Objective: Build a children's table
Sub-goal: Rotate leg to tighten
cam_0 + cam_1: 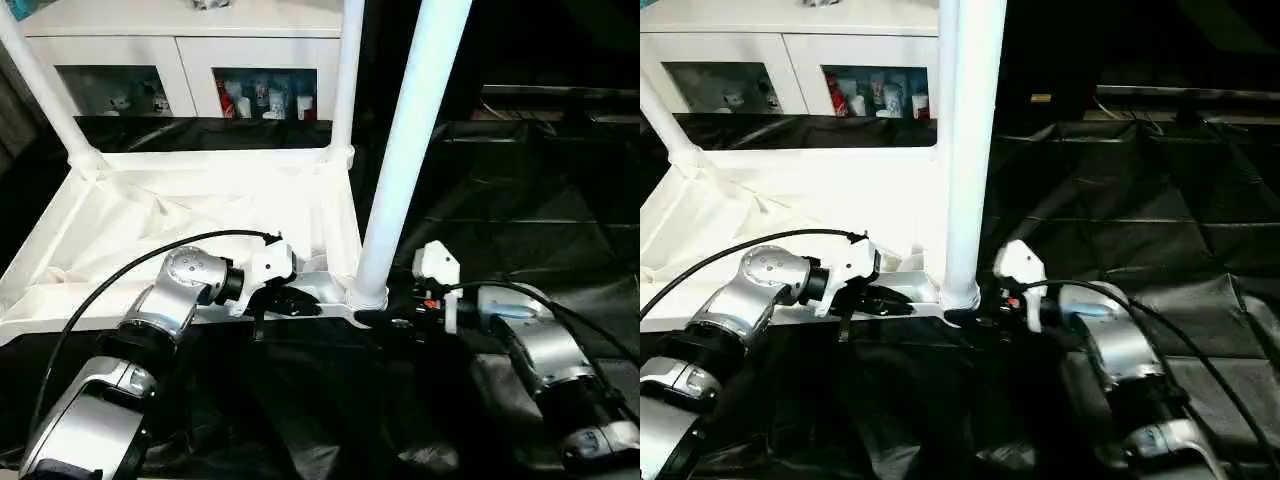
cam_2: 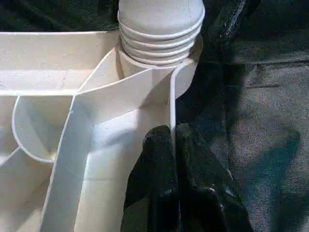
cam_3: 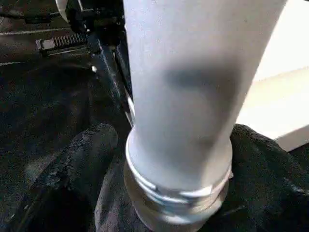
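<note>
the children's table lies upside down on a surface covered with black sheeting, its rimmed underside facing up and its legs pointing upward. the nearest leg stands in the near corner of the top on the robot's right, rising out of the picture; two more legs stand at the far corners, one on the right and one on the left, leaning outward.

the left pincer reaches in over the near edge of the tabletop, just beside the near leg's socket. in the left wrist view its two black fingers are closed on the thin white rim wall of the underside, one finger on each side of it, with the ribbed base of the leg just beyond.

the right pincer sits at the foot of the near leg, on the outer side of the corner. in the right wrist view its fingers stand wide apart on either side of the leg, around its lower end where the threaded collar meets the socket; whether the pads press on the leg cannot be told.

behind the table stands a white cabinet with glass doors, small coloured items on its shelf. a black cable arcs over the left forearm.
</note>
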`<state>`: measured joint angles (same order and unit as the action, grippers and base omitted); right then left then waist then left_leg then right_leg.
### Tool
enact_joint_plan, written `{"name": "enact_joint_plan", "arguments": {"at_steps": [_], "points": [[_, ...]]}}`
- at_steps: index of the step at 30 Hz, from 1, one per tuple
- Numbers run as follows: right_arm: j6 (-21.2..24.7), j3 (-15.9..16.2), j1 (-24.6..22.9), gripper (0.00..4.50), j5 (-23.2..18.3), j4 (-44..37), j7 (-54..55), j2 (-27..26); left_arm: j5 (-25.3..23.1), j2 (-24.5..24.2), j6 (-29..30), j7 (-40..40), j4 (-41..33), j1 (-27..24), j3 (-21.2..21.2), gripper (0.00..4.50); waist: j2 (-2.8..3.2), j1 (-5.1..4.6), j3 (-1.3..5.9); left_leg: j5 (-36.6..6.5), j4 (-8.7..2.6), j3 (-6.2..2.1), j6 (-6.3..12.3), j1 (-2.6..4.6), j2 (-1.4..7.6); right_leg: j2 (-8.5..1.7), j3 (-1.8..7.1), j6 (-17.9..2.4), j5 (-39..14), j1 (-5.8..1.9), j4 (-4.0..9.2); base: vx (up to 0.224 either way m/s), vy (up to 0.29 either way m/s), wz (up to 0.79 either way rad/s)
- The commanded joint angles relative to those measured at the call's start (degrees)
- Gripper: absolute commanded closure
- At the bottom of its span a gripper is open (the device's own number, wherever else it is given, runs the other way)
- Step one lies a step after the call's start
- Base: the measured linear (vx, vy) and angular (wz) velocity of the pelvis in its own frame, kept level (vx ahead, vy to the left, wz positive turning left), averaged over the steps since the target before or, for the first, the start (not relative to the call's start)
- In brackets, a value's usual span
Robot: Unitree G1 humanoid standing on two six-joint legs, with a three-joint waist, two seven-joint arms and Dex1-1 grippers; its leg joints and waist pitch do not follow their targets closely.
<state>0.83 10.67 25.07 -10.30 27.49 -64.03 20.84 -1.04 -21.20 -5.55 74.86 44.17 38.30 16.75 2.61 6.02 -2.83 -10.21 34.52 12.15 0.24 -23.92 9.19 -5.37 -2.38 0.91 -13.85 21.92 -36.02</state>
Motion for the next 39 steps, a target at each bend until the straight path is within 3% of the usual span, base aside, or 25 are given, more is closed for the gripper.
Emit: {"name": "enact_joint_plan", "arguments": {"at_steps": [1,12,21,25,26,28,29,30,31,32,33,34,35,37,39], "points": [[-0.7,0.3,1.2,0.79,0.7,0.7,0.3,-0.3,-2.8,-0.9,0.6,0.8,2.7,-1.2,2.5,4.49,-0.73,0.21,3.47,-8.2,-4.2,-2.25,4.93,2.22,4.73,-4.26,1.86,-17.8,3.4,-1.51,3.31,0.0,0.0,0.0],[-1.7,0.1,2.9,1.63,1.5,4.6,1.5,-1.6,-2.9,-0.6,0.3,0.1,3.3,-1.0,2.3,4.5,-0.65,0.1,3.43,-9.1,-4.28,-2.22,4.66,2.29,4.76,-4.27,1.84,-18.2,3.0,-1.48,3.37,0.0,0.0,0.0],[-2.5,-0.4,1.2,1.75,1.5,5.6,3.8,-3.7,-3.3,1.4,1.9,-5.7,5.0,0.0,1.1,4.5,-0.52,0.0,3.07,-12.5,-4.78,-2.26,2.97,2.45,4.86,-4.4,2.01,-17.7,-1.1,-1.35,3.9,0.0,0.0,0.0],[-3.8,-3.6,1.2,1.76,4.1,10.2,19.3,-7.8,-3.7,5.2,4.2,-13.6,7.0,2.0,-0.1,4.5,-0.7,-0.49,2.25,-20.4,-5.71,-2.82,-1.84,2.9,4.76,-5.03,2.38,-15.1,-15.7,-1.09,5.4,0.0,0.0,0.0],[-3.4,-5.0,1.2,1.76,4.3,11.7,24.9,-9.5,-3.6,7.0,5.0,-16.3,7.8,2.9,-0.5,4.5,-0.42,-0.81,1.97,-23.0,-5.99,-3.01,-3.31,3.12,4.75,-5.06,2.5,-13.7,-20.1,-0.74,5.84,0.0,0.0,0.0],[-2.8,-6.4,1.5,1.76,5.1,13.4,32.3,-11.8,-4.3,9.4,5.3,-20.8,9.2,4.3,-0.5,4.5,-0.21,-1.06,1.98,-26.4,-6.18,-3.5,-5.4,3.8,4.84,-5.24,2.6,-12.1,-24.1,-0.35,6.4,0.0,0.0,0.0],[-2.2,-6.9,1.9,1.76,5.4,14.3,35.6,-12.8,-4.8,10.7,5.4,-22.7,10.0,4.9,-0.3,4.5,-0.3,-1.41,2.02,-27.4,-6.39,-3.61,-5.98,3.85,4.82,-5.08,2.59,-11.2,-24.1,-0.18,6.58,-0.051,0.02,-0.05],[-1.5,-7.2,2.4,1.76,5.7,15.3,38.5,-14.1,-5.1,12.3,5.8,-25.0,10.7,5.7,-0.2,4.5,0.09,-1.56,2.12,-27.3,-6.76,-3.7,-6.17,3.63,4.73,-4.82,2.42,-10.9,-22.1,-0.36,6.37,0.0,0.0,0.0],[-1.2,-7.1,2.9,1.76,6.1,15.9,40.1,-14.9,-5.2,13.5,6.1,-26.7,11.2,6.2,-0.3,4.5,-0.02,-1.54,2.24,-27.2,-6.91,-3.74,-6.25,3.6,4.81,-4.73,2.3,-10.7,-20.6,-0.54,6.39,0.0,0.0,0.0],[-0.9,-6.8,3.4,1.76,6.5,16.5,41.4,-15.7,-5.2,14.5,6.3,-27.9,11.5,6.5,-0.3,4.5,0.58,-1.39,2.32,-27.4,-6.95,-3.58,-6.52,3.96,4.77,-4.5,2.34,-10.9,-17.6,-0.16,6.32,0.0,0.0,0.0],[-1.0,-6.5,4.2,1.76,7.0,17.2,42.4,-16.9,-5.5,15.8,6.4,-29.1,11.9,6.9,-0.2,4.5,0.04,-1.68,2.19,-27.8,-6.94,-3.35,-6.5,3.91,4.59,-4.29,2.46,-11.2,-15.9,-0.04,6.4,0.0,0.0,0.0],[-1.6,-5.8,4.8,1.76,7.5,17.7,42.2,-17.8,-5.9,16.6,6.1,-29.9,12.1,7.0,0.1,4.5,0.25,-1.53,2.16,-27.8,-6.91,-3.46,-6.33,3.78,4.52,-4.5,2.52,-11.2,-15.6,-0.19,6.39,0.0,0.0,0.0],[-1.9,-5.4,5.0,1.76,7.7,17.8,41.9,-18.0,-6.0,16.9,5.9,-29.9,12.1,7.0,0.2,4.5,0.05,-1.53,2.17,-27.6,-6.8,-3.36,-5.58,3.69,4.42,-4.69,2.56,-11.2,-15.8,-0.25,6.56,0.0,0.0,0.0],[-3.3,-4.7,5.5,1.06,8.3,17.9,41.1,-18.7,-6.4,17.4,5.3,-29.5,12.2,7.0,0.6,4.5,0.03,-1.35,2.12,-27.0,-6.74,-3.32,-4.56,3.66,4.47,-4.8,2.64,-10.9,-16.2,-0.24,6.79,0.0,0.0,0.0],[-4.7,-5.0,6.0,0.97,7.8,17.7,39.5,-18.9,-6.9,16.9,3.8,-28.1,12.4,6.8,1.0,4.5,-0.26,-1.24,2.19,-26.2,-6.69,-3.23,-3.87,3.64,4.49,-4.82,2.68,-10.9,-16.2,-0.28,6.87,0.0,0.0,0.0]]}}
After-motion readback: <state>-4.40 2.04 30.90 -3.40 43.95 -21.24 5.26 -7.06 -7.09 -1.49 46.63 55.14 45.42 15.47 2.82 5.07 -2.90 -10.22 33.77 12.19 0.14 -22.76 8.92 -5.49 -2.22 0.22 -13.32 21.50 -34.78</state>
